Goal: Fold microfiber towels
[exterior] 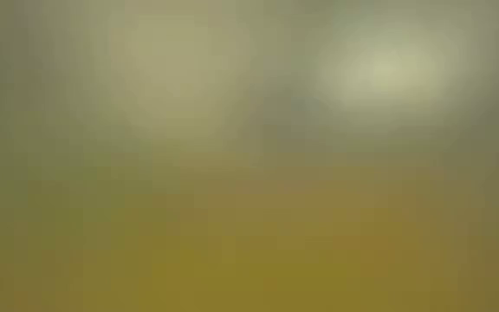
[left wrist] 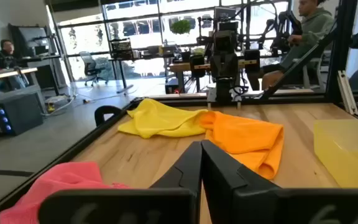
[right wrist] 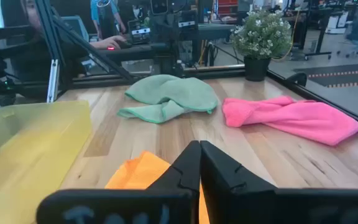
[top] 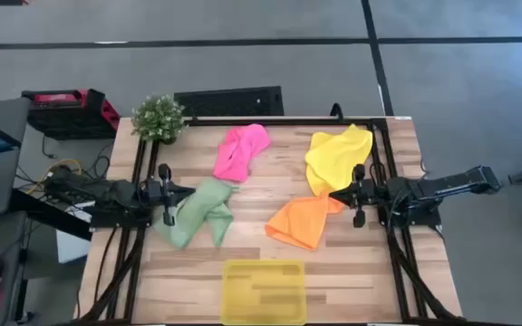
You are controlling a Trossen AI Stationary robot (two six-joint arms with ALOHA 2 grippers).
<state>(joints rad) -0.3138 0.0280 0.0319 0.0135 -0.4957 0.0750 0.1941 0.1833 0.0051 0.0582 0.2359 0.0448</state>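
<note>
Lying crumpled on the table (top: 352,263): pink towel (top: 241,150), yellow towel (top: 338,156), orange towel (top: 304,221), green towel (top: 199,211). Left gripper (top: 188,191) and right gripper (top: 334,194) are being held low, jaws pressed together.

Left gripper (left wrist: 201,163): fingers pressed together, tips meeting above the wooden table (left wrist: 142,155). Pink towel (left wrist: 61,186): crumpled, lying near the gripper at the table edge. Orange towel (left wrist: 250,140): loosely bunched, ahead of the fingertips. Yellow towel (left wrist: 160,118): rumpled, beyond the orange towel and touching it. Yellow tray (left wrist: 347,149): translucent, beside the orange towel. Right arm (left wrist: 225,62): at the far edge, facing this camera. People sit at desks in the room beyond.
</note>
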